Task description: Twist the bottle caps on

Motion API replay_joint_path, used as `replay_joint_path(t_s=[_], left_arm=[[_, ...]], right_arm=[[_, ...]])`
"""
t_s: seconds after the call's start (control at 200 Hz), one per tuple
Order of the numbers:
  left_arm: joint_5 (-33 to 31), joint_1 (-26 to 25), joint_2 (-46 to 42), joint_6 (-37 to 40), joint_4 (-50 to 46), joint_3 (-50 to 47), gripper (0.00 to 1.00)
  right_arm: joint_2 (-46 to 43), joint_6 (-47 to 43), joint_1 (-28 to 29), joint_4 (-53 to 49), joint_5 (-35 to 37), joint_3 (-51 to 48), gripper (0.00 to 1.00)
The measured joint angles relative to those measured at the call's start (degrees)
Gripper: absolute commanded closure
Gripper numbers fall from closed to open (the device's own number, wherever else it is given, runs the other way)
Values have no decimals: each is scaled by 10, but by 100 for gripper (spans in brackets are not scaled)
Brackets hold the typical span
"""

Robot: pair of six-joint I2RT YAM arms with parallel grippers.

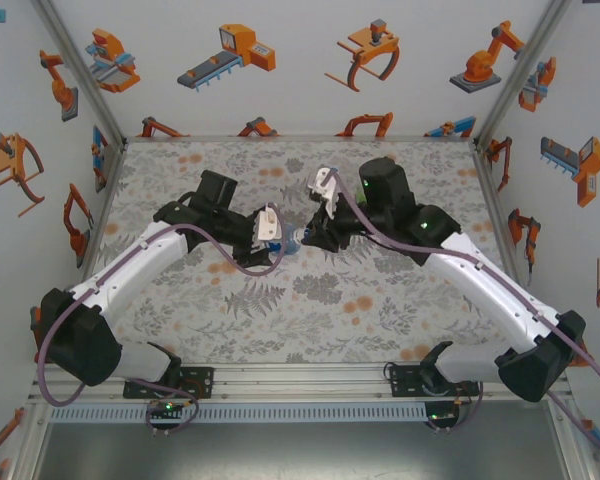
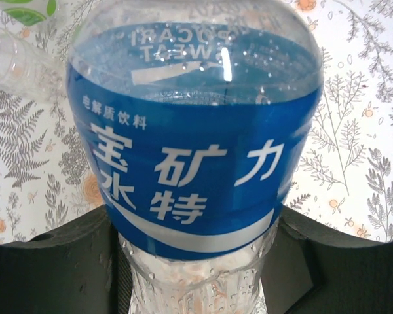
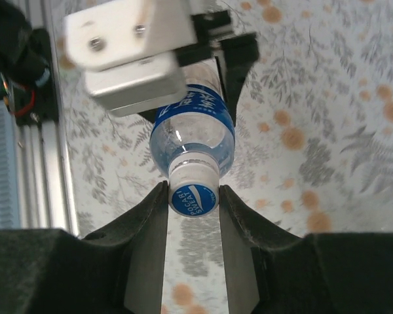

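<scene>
White arms (image 1: pixel 130 262), black joints (image 1: pixel 80 340), purple cables (image 1: pixel 40 365)

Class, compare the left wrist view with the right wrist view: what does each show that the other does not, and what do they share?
Left wrist adds: the label's white characters close up, and a second clear bottle at upper left. Right wrist adds: the cap on the neck, pinched by the right hand, plus the table's metal rail. Shared: the blue-label bottle, the left hand gripping it, and the floral table.
</scene>
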Motion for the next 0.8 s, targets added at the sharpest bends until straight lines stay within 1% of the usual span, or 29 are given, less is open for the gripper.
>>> replay_joint_path(t_s=[0.125, 0.15, 0.235, 0.32, 0.396, 0.506, 0.576, 0.666, 0.736, 0.801], left_arm=[[-13, 2, 0, -4, 0, 0, 100], [-15, 2, 0, -4, 0, 0, 100], [-19, 3, 0, -8, 0, 0, 100], [-25, 3, 0, -12, 0, 0, 100], [-29, 6, 0, -14, -3, 0, 100], [-31, 6, 0, -14, -12, 0, 100], [-34, 6, 0, -16, -12, 0, 100], [-28, 6, 0, -16, -6, 0, 100], [-22, 5, -1, -17, 2, 0, 100], [-12, 3, -1, -17, 8, 0, 100]], right_arm=[[1, 224, 0, 12, 75, -15, 100], [2, 280, 0, 11, 89, -16, 100], [5, 429, 0, 9, 118, -16, 98], [7, 549, -1, 14, 132, -23, 99], [12, 621, -3, 21, 136, -28, 98], [25, 667, -6, 31, 141, -26, 95], [30, 671, -7, 25, 142, -19, 89], [32, 655, -7, 6, 144, -2, 74], [31, 624, -7, -4, 148, 10, 59], [27, 587, -6, -7, 152, 14, 49]])
